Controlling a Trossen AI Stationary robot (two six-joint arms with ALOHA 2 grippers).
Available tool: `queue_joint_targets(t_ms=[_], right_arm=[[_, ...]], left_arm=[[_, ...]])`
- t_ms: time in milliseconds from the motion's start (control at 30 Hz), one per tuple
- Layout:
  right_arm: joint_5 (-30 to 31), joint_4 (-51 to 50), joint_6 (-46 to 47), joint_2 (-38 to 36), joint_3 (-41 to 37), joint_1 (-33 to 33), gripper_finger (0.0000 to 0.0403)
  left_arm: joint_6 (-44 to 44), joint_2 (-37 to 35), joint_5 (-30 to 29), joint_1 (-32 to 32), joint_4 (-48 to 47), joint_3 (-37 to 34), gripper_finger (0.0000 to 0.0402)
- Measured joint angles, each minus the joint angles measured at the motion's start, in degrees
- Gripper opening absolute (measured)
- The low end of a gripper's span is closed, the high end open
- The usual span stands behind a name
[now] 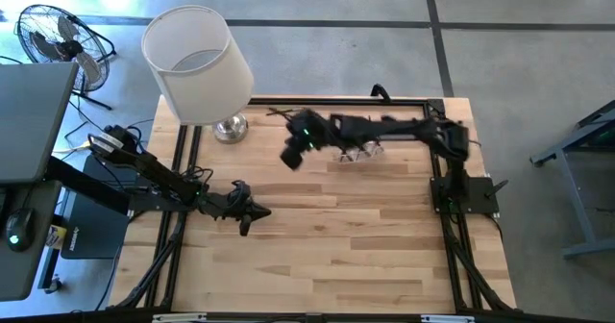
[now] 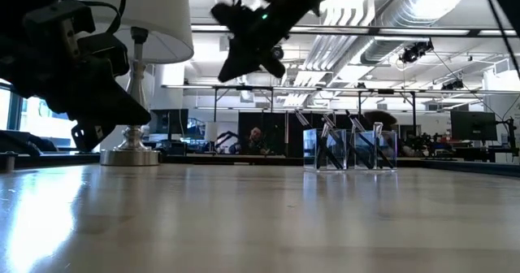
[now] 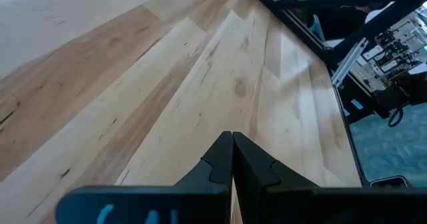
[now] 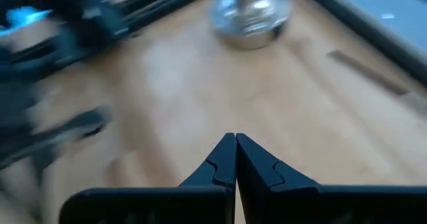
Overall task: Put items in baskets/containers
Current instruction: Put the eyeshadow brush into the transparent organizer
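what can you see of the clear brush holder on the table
The clear holder is a low, transparent plastic box with upright dividing walls, standing on the wooden table toward its far edge, right of the lamp. Dark slim brushes lean inside it. From above, the right arm crosses over it; neither gripper touches it.

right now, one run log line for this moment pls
left gripper: shut, empty, low over table | right gripper: shut, empty, raised | brushes: in clear holder

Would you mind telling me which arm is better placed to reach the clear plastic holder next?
Probably the right: the right gripper hangs, jaws shut and empty, just beside the clear plastic holder of dark brushes; the left gripper is farther away.
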Motion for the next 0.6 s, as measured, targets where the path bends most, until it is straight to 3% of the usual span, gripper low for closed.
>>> queue_joint_targets(t_ms=[233, 600], right_arm=[[2.8, -7.8, -0.2, 12.0, 17.8, -8.0, 0.0], [-8.7, -20.4, 11.7, 32.2, 43.3, -18.1, 0.0]], left_arm=[[-1.0, 0.0, 0.0, 0.0, 0.0, 0.0, 0.0001], [-3.0, 0.0, -0.5, 0.0, -0.1, 0.0, 0.0001]])
